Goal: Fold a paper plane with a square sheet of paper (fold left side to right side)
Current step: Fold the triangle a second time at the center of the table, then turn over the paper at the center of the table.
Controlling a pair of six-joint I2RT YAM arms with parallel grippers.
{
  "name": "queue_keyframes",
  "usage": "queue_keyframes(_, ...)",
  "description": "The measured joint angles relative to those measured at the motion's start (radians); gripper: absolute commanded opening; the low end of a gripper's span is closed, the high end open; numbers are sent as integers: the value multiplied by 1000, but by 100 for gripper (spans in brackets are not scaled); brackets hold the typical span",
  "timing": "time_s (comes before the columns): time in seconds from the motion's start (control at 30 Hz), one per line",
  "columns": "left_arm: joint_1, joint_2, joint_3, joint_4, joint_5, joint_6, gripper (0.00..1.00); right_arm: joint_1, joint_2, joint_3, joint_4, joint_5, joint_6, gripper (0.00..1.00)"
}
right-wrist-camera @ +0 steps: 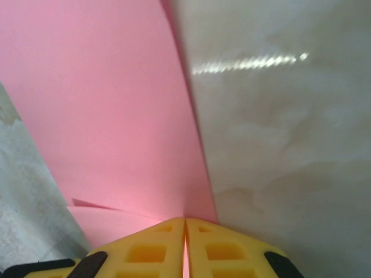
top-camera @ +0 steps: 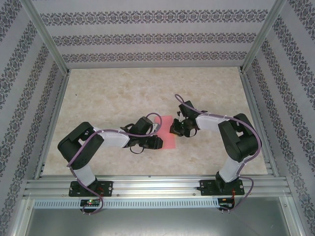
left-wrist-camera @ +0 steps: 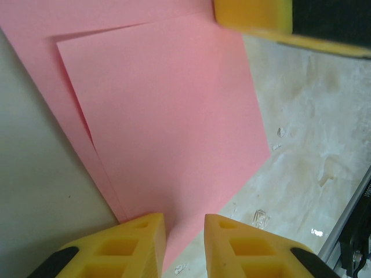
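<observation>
Nearly shut over the square sheet of paper (right-wrist-camera: 104, 104), right hand (right-wrist-camera: 185, 223) reads clearly from its wrist; left hand (left-wrist-camera: 184, 220) stands parted

The left arm (top-camera: 110, 139) and right arm (top-camera: 211, 120) reach inward, left jaws slightly parted, right jaws nearly shut.

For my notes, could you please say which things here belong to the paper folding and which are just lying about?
Belongs: pink paper, left pincer, right pincer over it.
Just there: table, metal rail, patterned walls.
</observation>
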Motion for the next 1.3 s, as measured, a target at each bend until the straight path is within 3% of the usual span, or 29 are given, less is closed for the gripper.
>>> queue_keyframes(0.23, -7, -12, 0, -6, -13, 0, 33, -60, -13, 19, -21, 42, -35, 15)
queue_keyframes(0.4, -6, -46, 29, -105, -34, 5, 43, -92, -152, -43, -3, 47, -55, 32)
queue_keyframes(0.67, -25, -110, 185, -280, -135, 93, 48, -103, -312, -180, 79, -6, -37, 43)
queue_keyframes(0.8, -62, -108, 281, -381, -217, 158, 48, -108, -327, -267, 171, -69, 27, 43)
queue_keyframes(1.07, -64, -32, 297, -466, -321, 164, 54, -107, -293, -304, 285, -141, 98, 42)
queue_keyframes(1.3, -37, 39, 315, -473, -317, 166, 53, -89, -291, -304, 309, -153, 111, 42)
